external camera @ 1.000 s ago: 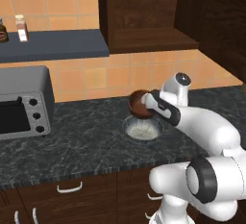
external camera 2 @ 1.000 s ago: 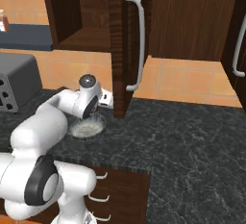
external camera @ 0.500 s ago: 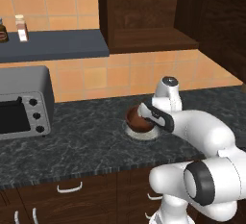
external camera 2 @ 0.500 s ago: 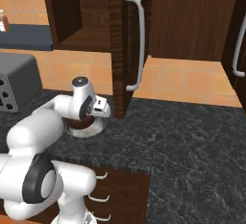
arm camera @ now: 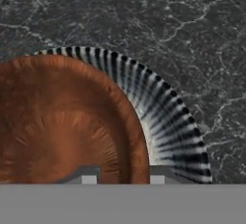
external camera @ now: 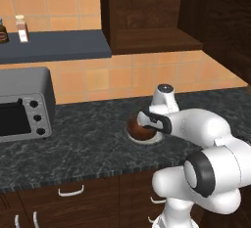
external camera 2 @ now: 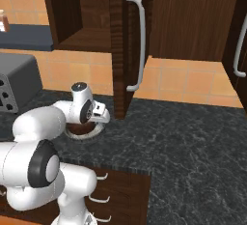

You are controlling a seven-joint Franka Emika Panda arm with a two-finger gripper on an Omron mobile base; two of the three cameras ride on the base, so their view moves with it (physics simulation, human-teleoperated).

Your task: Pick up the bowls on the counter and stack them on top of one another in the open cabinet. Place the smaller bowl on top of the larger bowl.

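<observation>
Dark marbled counter (external camera: 88, 139) spans the middle of the left base view, with the open cabinet (external camera: 147, 21) at upper centre and a toaster oven (external camera: 22, 104) at left. At frame centre my gripper (external camera: 145, 124) sits low over the small bowl (arm camera: 62, 122), nested inside the large bowl (arm camera: 168, 122) on the counter. My fingers (arm camera: 89, 176) straddle the small bowl's rim, open and not gripping it.
</observation>
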